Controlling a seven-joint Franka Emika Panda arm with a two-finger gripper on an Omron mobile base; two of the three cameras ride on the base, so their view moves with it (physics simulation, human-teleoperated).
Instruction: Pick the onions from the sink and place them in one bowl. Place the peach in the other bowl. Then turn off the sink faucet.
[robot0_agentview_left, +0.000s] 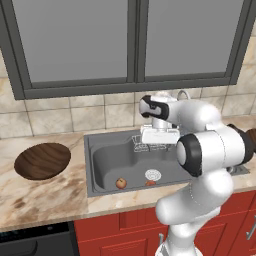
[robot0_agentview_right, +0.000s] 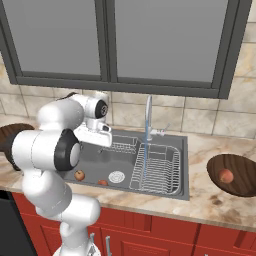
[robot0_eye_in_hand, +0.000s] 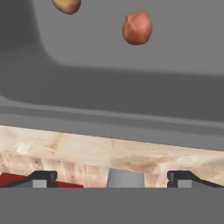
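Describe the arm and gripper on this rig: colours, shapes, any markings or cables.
The arm is glossy white, built of rounded, bulbous links with dark black bands at the joints. The hand is a white boxy block. The gripper has two small dark finger tips, blocky with lighter grey faces. No cables or markings are visible.

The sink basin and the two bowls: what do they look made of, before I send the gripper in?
Sink: apparently matte grey steel, evenly shaded with no visible grain. Left bowl and right bowl: dark brown wood, going by their streaky grain. Being rendered, these are looks only.
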